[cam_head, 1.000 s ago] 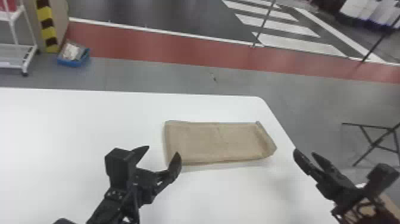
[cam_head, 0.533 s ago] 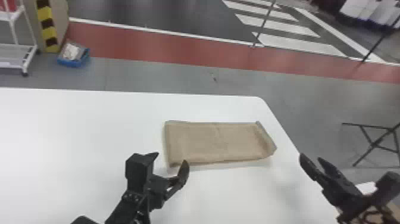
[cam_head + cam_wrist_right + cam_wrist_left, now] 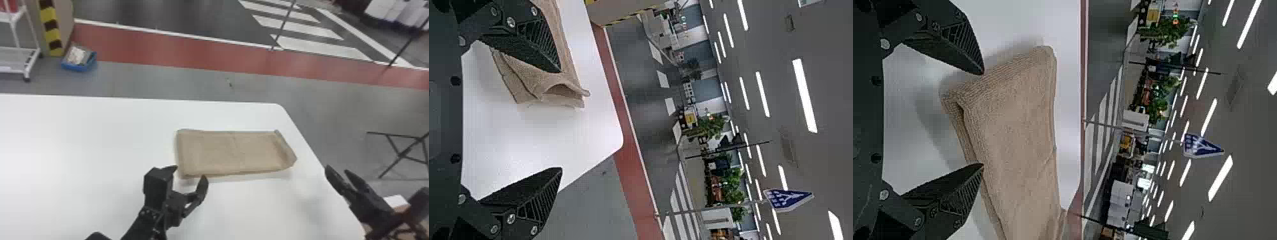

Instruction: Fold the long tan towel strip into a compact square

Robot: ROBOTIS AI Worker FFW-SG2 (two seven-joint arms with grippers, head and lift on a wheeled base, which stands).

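- Tan, ribbed cloth towel (image 3: 223, 153), folded into a flat oblong, lies on the smooth white surface (image 3: 79, 143), near its rounded far-right corner.
- Towel's long sides run left to right; its right end is slanted, and the right wrist view shows a fold there gaping like a small loop.
- Left wrist view: stacked layers visible along one towel edge.
- Left black two-fingered end effector (image 3: 190, 173): released, fingers spread, at the towel's near-left corner; contact cannot be determined.
- Right black two-fingered end effector (image 3: 337, 169): released, fingers wide apart in its wrist view; located by the surface's right edge, apart from the towel.
- Background, floor level: blue open bin (image 3: 79, 66) with pale contents, beside a yellow-and-black striped panel (image 3: 50, 28).
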